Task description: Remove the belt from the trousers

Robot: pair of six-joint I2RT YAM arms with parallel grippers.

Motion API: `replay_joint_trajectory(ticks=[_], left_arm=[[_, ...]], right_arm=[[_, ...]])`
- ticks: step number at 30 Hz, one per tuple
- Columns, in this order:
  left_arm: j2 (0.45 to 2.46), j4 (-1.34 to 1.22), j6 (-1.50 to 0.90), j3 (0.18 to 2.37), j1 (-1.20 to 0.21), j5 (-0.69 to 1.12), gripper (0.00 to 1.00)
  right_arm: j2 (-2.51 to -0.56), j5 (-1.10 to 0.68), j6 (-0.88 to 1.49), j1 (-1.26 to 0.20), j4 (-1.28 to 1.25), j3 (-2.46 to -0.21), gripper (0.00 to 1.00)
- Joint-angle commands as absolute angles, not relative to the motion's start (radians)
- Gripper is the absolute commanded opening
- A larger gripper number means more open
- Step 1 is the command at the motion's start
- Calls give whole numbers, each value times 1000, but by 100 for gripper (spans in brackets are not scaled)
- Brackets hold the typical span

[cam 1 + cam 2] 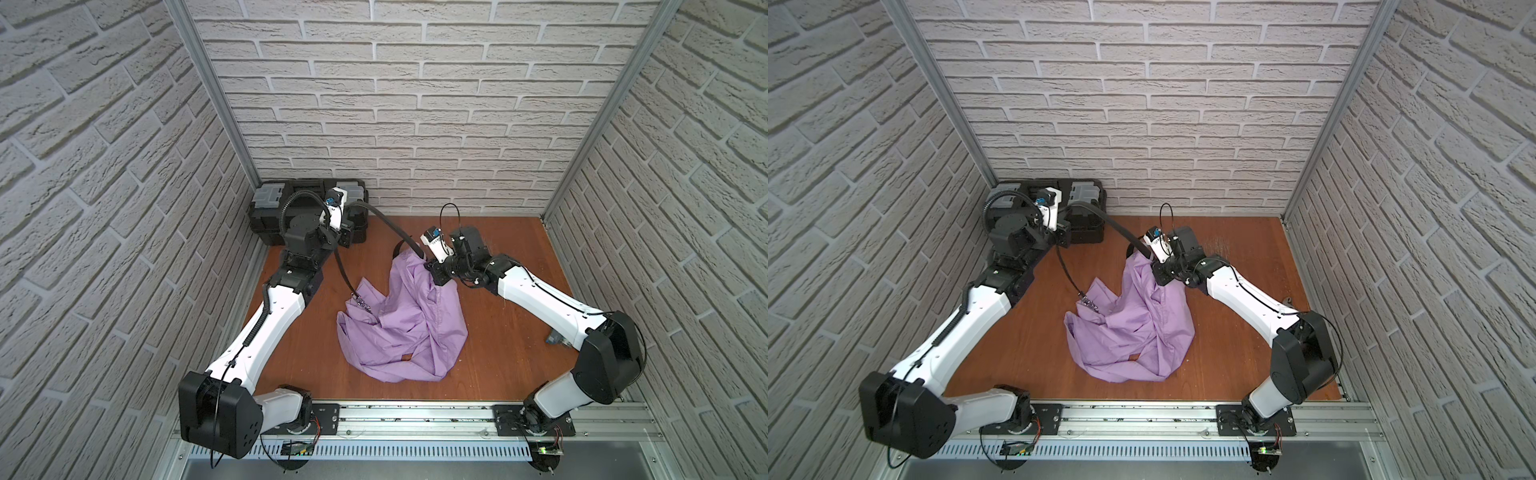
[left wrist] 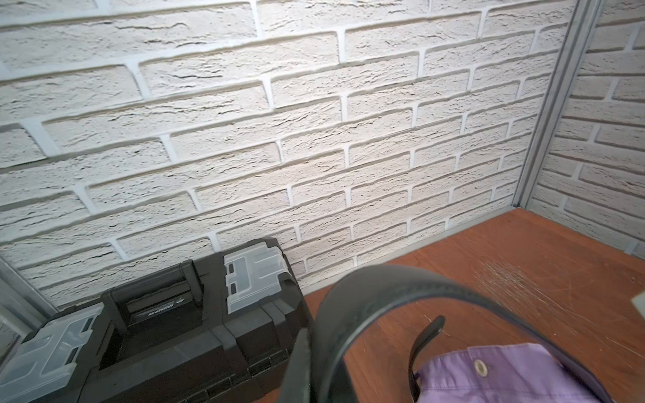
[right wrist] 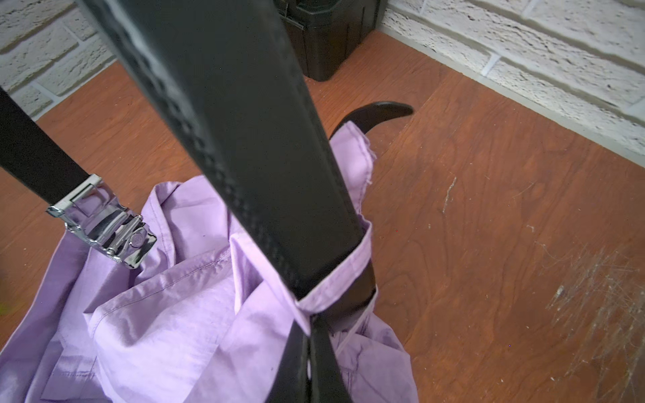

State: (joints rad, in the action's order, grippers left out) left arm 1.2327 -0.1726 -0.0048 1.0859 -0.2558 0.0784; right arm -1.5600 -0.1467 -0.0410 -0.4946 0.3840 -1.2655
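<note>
Long, narrow black belt, matte and smooth, with a row of small dots running along it near one edge. Hangs clear of the table in two stretches, both leaving one grip just in front of the black plastic toolbox. Arcs away from the toolbox in the longer stretch, then slips under a fold of waistband on the thin lilac-purple trousers and ends beyond it in a curled, rounded black tip. Drops in the shorter stretch to a shiny silver metal buckle, blocky and mirror-bright, resting on the edge of the trousers nearest the toolbox.

Crumpled heap of creased cloth on the red-brown wooden table, well apart from the toolbox, with the waistband end drawn up off the surface. On that waistband, one pale round button.

Just in front of the toolbox, the left gripper, jaws closed tight on the belt. Farther from the toolbox than the buckle, the right gripper, jaws pressed together on lilac cloth at the raised waistband, right beside the belt.

Directly behind the toolbox, a white brick-pattern wall.
</note>
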Motion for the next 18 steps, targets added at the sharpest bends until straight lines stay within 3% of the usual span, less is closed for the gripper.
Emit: replay_joint_trajectory(ticks=[1,10,18], left_arm=[[1182,-256,-53,1148,-201,93,0],[1178,-195,-84,1192,-111,146,0],[1223,-350,-96,985,-119,329,0]], right_arm=[[-1569,-48,-45,-486,413,-1264,3],[-1605,-11,-51,-454,449,-1330,3],[-1574,-135,-63,-456,387,-1304,3]])
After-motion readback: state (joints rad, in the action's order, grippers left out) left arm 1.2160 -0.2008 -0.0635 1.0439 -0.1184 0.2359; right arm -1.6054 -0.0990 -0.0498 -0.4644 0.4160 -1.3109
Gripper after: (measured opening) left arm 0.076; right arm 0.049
